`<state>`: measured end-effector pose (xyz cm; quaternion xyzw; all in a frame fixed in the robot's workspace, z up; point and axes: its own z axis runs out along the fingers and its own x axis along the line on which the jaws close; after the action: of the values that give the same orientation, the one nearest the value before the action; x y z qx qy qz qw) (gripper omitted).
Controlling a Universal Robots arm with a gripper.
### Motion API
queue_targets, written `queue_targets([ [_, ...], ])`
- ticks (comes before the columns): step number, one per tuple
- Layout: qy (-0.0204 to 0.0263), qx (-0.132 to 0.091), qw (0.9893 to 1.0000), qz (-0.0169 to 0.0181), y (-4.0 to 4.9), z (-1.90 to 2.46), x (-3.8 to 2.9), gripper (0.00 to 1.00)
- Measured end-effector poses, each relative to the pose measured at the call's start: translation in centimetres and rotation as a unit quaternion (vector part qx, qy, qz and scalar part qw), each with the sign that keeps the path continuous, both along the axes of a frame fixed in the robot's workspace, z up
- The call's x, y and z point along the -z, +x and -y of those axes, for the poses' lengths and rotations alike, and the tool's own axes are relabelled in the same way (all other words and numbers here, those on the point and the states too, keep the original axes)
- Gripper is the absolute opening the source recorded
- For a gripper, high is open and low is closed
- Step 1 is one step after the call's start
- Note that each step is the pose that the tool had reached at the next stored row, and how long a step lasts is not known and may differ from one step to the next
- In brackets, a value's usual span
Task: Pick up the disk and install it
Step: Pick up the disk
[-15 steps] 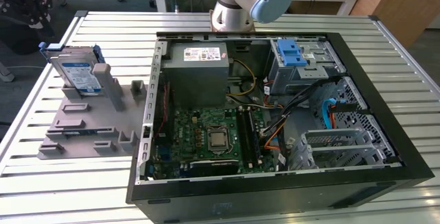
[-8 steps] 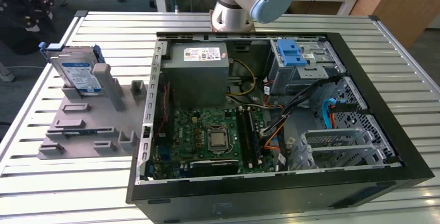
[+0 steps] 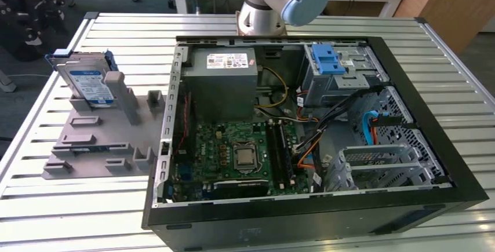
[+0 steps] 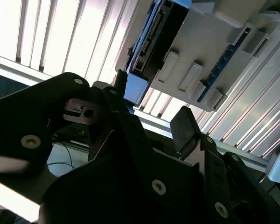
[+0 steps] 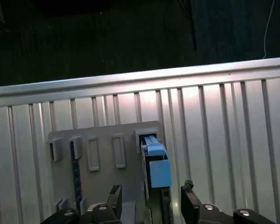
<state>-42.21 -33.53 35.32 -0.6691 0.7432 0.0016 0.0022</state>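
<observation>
The gripper, partly cut off, is hovering with fingers apart; the disk is standing edge-on in a holder near the table edge.

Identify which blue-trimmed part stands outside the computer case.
The disk, upright on edge in the grey holder at the exterior view's left; the blue latch and blue cable both sit inside the case.
</observation>
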Motion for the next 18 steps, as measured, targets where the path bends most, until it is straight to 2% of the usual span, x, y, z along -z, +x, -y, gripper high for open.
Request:
queue_targets([
  [1,0.0000,-0.003,1.0000,0.0000,-0.12,0.00,0.18,0.58],
  [2,0.0000,-0.004,1.0000,0.0000,-0.28,0.00,0.36,0.65],
  [7,0.0000,-0.006,1.0000,0.0000,-0.51,-0.22,1.28,0.65],
  [11,0.0000,-0.038,0.9993,0.0000,-0.51,-0.23,1.86,0.65],
  [13,0.0000,-0.045,0.9990,0.0000,-0.52,-0.26,2.03,0.65],
  [18,0.0002,-0.045,0.9990,0.0001,-0.58,-0.25,2.07,0.65],
])
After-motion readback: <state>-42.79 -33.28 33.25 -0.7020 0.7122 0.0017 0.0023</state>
